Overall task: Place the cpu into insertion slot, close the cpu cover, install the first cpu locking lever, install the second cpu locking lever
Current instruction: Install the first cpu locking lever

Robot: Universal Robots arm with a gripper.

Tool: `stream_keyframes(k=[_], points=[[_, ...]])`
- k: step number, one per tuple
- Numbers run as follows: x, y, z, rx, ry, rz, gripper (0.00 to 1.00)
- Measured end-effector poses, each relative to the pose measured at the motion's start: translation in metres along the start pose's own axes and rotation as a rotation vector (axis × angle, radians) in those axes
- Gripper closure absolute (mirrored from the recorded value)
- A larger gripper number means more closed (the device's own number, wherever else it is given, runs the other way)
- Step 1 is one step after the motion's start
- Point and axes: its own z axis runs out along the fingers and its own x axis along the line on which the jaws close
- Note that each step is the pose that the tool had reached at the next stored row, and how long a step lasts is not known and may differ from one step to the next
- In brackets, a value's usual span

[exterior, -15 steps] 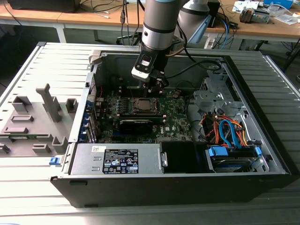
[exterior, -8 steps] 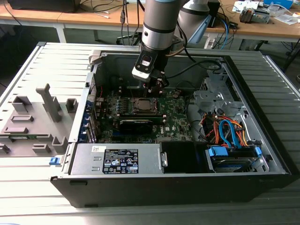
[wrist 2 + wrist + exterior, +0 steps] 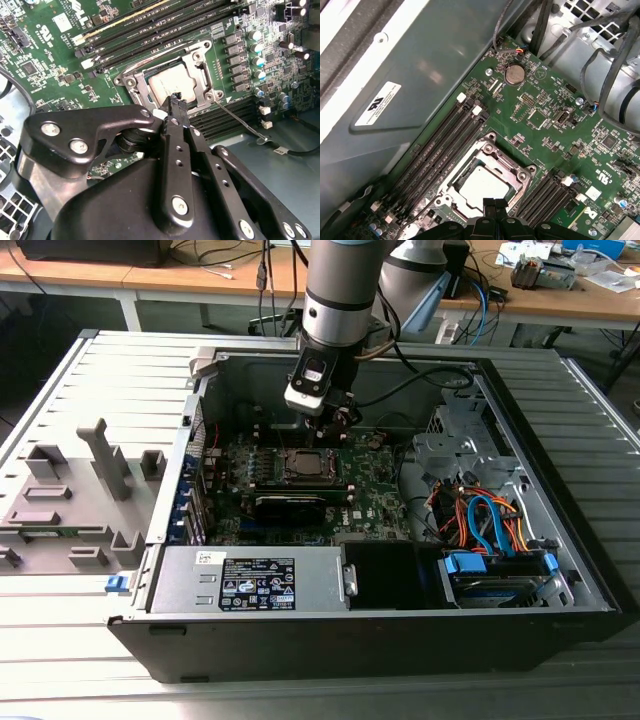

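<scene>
A: Exterior view, from its left: grey fixture block (image 3: 75, 495) on the table (image 3: 40, 660), then the open computer case (image 3: 400, 625). The end effector (image 3: 330, 422) hangs over the motherboard (image 3: 375, 490), with the cable bundle (image 3: 485, 520) further right.

B: End effector state?

A: Drawn closed with nothing gripped, in both wrist views. Its tip sits just above the cover.

B: And the cpu?

A: The cpu (image 3: 170, 84) lies in the insertion slot (image 3: 131, 82), with the cpu cover (image 3: 202, 62) down around it. One wire locking lever (image 3: 240, 120) stands free; I judge it unlatched.

B: Risks?

A: The lever is thin and likely springy. The tip could slide off it and strike the capacitors (image 3: 256, 47) beside the slot, or scrape the chip's top. If the cover isn't lying flat, forcing the lever could load the chip unevenly.
</scene>
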Motion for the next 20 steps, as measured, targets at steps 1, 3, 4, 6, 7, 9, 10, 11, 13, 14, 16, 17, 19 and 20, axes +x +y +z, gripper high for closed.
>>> stream_keyframes(k=[1,3,4,6,7,9,10,11,13,14,16,17,19,20], points=[[0.0000,0.0000,0.0000,0.0001,-0.0001,-0.002,0.89],[0.0000,0.0000,0.0000,0.0002,-0.0002,-0.004,0.89],[0.0000,0.0000,0.0000,0.0002,-0.0003,-0.006,0.89],[0.0000,0.0000,0.0000,0.0004,-0.0004,-0.008,0.89],[0.0000,0.0000,0.0000,0.0004,-0.0005,-0.010,0.89],[0.0000,0.0000,0.0000,0.0006,-0.0006,-0.013,0.89],[0.0000,0.0000,0.0000,0.0006,-0.0007,-0.015,0.89],[0.0000,0.0000,0.0000,0.0006,-0.0007,-0.016,0.89],[0.0000,0.0000,0.0000,0.0008,-0.0009,-0.019,0.89],[0.0000,0.0000,0.0000,0.0008,-0.0009,-0.020,0.89],[0.0000,0.0000,0.0000,0.0009,-0.0010,-0.023,0.89],[0.0000,0.0000,0.0000,0.0010,-0.0011,-0.024,0.89],[0.0000,0.0000,0.0000,0.0011,-0.0013,-0.028,0.89],[0.0000,0.0000,0.0000,0.0011,-0.0013,-0.029,0.89]])
